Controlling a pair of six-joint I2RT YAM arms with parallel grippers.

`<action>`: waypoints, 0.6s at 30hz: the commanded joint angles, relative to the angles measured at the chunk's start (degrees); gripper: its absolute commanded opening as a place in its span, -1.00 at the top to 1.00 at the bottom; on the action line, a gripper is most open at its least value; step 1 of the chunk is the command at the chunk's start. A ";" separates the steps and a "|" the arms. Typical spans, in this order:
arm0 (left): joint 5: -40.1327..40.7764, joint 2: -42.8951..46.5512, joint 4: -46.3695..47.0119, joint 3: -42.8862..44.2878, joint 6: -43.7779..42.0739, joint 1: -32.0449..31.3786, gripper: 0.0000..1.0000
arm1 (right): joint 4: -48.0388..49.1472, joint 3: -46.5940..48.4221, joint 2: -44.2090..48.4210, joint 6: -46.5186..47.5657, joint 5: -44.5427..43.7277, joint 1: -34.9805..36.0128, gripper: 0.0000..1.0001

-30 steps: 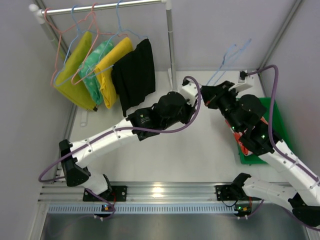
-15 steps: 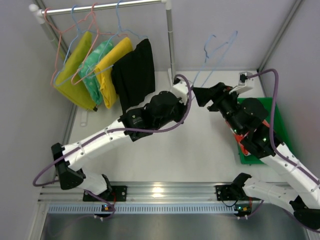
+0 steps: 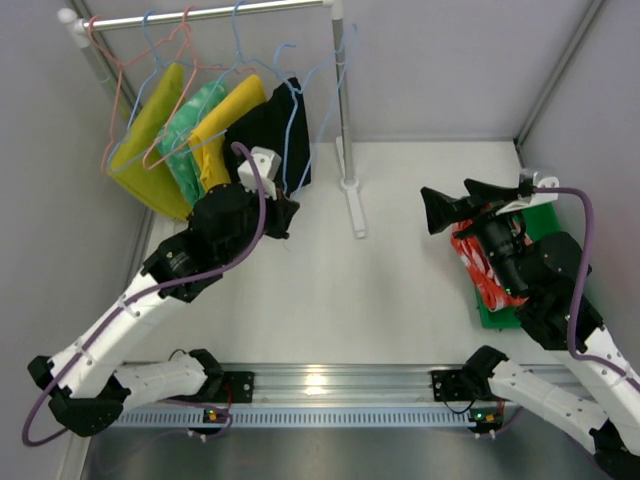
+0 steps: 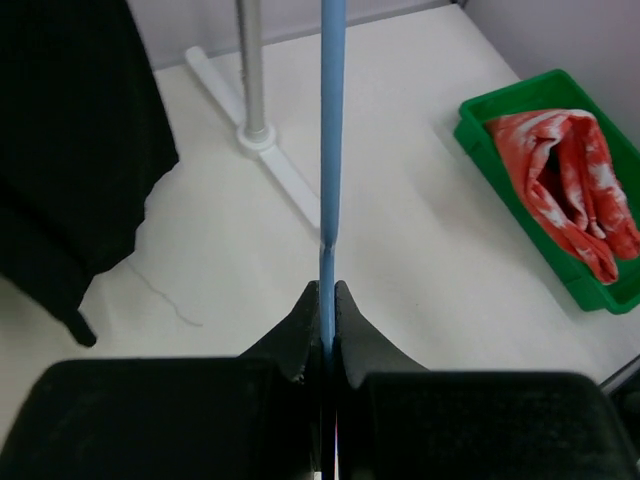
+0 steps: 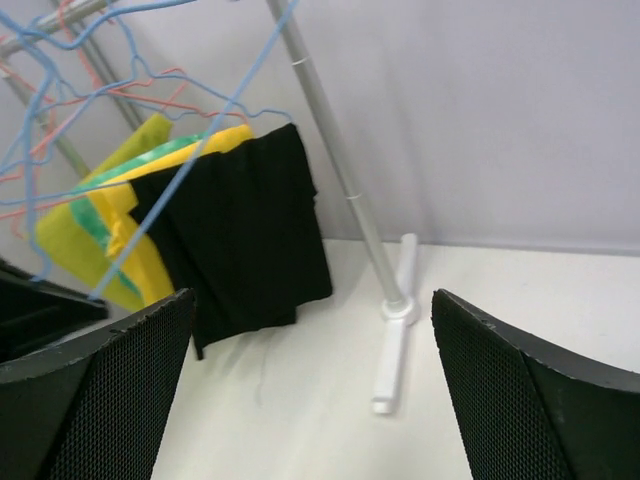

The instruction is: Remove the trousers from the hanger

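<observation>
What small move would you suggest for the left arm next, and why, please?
Probably ease the left claw up so the hook of the blue hanger catches the rail, then let go. The claw is shut on the bare hanger, the red-orange trousers already lie in the green bin, and the black trousers hang from the rail, so the claw needs freeing for them.

Left arm [image 3: 130,300] stretched far-left across the table. Left gripper [image 4: 327,290] fingers [image 4: 300,330] pinched tight on the blue hanger [image 4: 331,150] wire. Right arm [image 3: 545,290] folded at the right side, wrist up. Right gripper [image 3: 458,203] fingers [image 5: 100,390] spread wide, nothing between them.
</observation>
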State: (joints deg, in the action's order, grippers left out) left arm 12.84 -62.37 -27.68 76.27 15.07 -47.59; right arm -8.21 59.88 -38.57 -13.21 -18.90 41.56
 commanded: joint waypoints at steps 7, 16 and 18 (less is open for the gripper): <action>-0.27 8.41 -8.52 -4.64 2.24 9.79 1.00 | 0.74 -2.48 1.39 7.50 -1.50 -4.91 -0.99; -1.58 -3.01 -11.87 8.60 4.00 10.59 1.00 | -0.32 -2.13 0.86 7.06 -1.58 -5.17 -0.99; -2.99 -6.70 -11.52 11.69 3.74 10.50 1.00 | -0.06 -2.74 1.30 7.32 -1.58 -5.17 -0.99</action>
State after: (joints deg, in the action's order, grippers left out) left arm 11.68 -66.48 -40.34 82.30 18.11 -37.17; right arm -8.75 56.99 -37.76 -7.01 -19.68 37.21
